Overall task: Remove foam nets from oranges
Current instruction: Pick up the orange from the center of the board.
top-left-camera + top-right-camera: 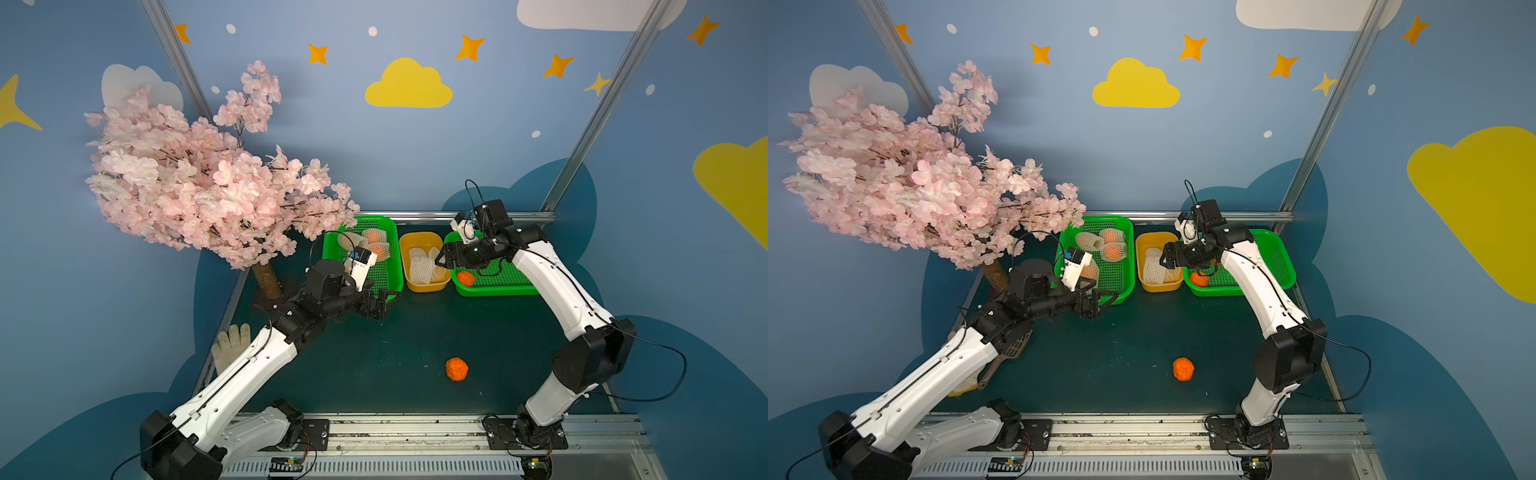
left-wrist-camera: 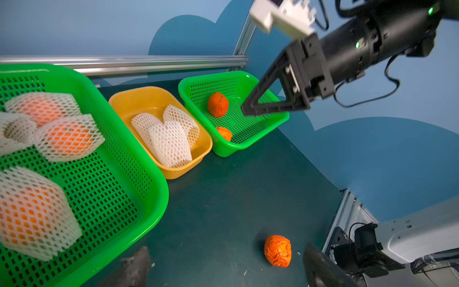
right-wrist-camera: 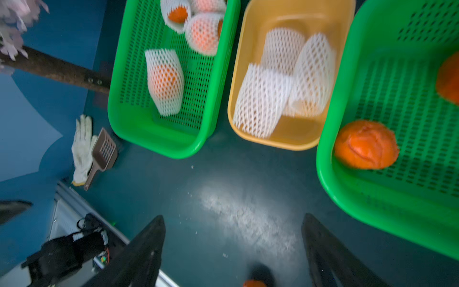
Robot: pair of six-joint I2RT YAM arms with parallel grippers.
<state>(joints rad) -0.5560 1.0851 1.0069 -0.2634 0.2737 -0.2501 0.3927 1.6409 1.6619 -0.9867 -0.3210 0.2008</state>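
Top views, both alike: the left arm's white wrist camera covers part of the left green perforated plastic basket [image 1: 374, 219], so I count perhaps four round oranges in white diamond-mesh foam nets [image 1: 379, 250] there. The right arm hides much of the right green perforated basket [image 1: 498, 289]; one bare orange [image 1: 466, 278] shows in its near corner. A bumpy loose orange [image 1: 456, 368] sits alone on the dark green table [image 1: 353, 365]. The left gripper [image 1: 387, 303] hangs by the left basket's near corner, jaws spread, nothing between them. The right gripper [image 1: 439, 261] hangs over the yellow-orange plastic tub [image 1: 424, 286], at its rim beside the right basket.

Left wrist view: a second bare orange [image 2: 218, 104] appears deeper in the right basket. The left gripper's own fingers are cut off, one blurred.

Right wrist view, smeared by motion: both black fingers [image 3: 149, 248] stand wide apart, only table between, gripping nothing. Three empty foam nets [image 3: 285, 82] lie flattened and overlapping in the tub, long axes roughly along its length. One netted orange [image 3: 165, 82] lies lengthwise along the left basket's long side.
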